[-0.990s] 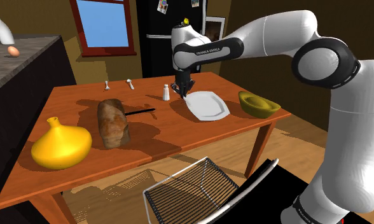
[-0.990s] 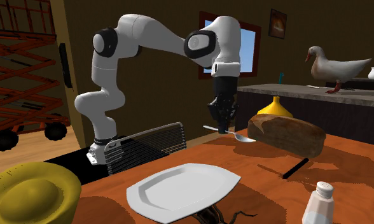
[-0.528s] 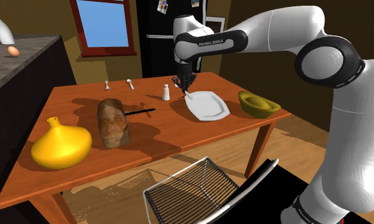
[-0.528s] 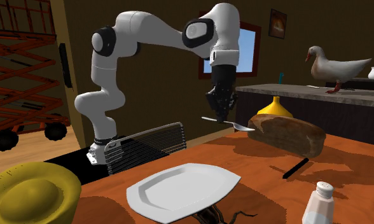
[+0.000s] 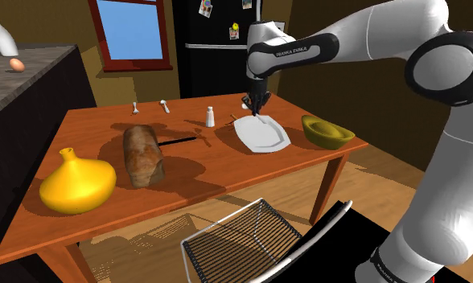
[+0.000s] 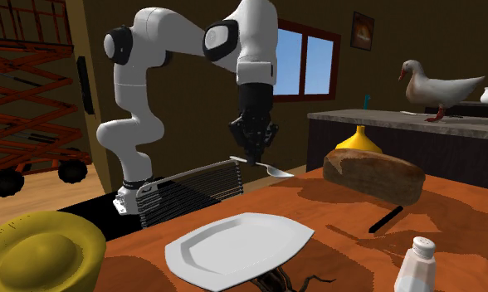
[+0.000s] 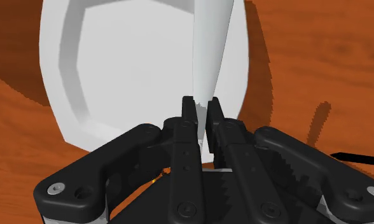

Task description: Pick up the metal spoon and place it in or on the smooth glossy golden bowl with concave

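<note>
My gripper (image 5: 256, 104) is shut on a plain grey spoon (image 6: 265, 167), holding it level in the air. In the wrist view the spoon (image 7: 211, 51) runs out from between my fingertips, clasped by the gripper (image 7: 201, 105), with a white plate (image 7: 135, 63) right below. The golden bowl (image 5: 326, 130) sits near the table's edge at the shoulder view's right, just beyond the plate (image 5: 263, 133). In the second exterior view the bowl (image 6: 39, 253) lies at the lower left, nearer the camera than the gripper (image 6: 253, 153).
On the wooden table (image 5: 227, 169) stand a bread loaf (image 5: 142, 154), a yellow vase (image 5: 76, 183), a salt shaker (image 5: 210, 117), a black knife (image 5: 178, 140) and two small utensils (image 5: 164, 105) at the far edge. A wire chair (image 5: 243, 239) stands at the near side.
The gripper has carried the spoon toward the shoulder view's right, from beside the salt shaker to over the plate, closer to the golden bowl. It stays shut on the spoon.
</note>
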`<state>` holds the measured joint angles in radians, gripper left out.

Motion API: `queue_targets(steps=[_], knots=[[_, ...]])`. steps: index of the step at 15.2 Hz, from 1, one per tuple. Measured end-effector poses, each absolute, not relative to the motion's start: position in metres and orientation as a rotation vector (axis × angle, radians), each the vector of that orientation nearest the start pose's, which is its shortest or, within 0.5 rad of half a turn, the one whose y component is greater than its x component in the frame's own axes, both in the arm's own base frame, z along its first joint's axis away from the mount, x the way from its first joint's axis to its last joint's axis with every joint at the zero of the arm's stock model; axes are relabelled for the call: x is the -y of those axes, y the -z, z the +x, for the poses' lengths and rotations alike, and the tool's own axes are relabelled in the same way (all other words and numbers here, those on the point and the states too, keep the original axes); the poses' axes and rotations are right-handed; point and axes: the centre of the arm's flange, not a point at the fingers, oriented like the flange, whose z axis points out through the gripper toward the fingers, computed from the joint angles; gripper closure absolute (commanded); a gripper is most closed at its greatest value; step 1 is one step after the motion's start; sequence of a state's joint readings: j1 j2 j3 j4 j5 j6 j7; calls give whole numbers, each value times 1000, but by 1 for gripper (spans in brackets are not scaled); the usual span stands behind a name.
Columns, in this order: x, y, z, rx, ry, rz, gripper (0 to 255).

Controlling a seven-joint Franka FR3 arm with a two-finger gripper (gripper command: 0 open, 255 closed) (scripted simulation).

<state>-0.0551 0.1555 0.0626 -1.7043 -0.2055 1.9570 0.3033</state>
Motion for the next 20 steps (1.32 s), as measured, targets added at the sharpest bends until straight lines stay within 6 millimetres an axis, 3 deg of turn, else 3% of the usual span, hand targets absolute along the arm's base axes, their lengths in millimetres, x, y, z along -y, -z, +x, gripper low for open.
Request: queue_targets(steps=[20], knots=[[243, -513, 494, -378, 206, -3280, 255]])
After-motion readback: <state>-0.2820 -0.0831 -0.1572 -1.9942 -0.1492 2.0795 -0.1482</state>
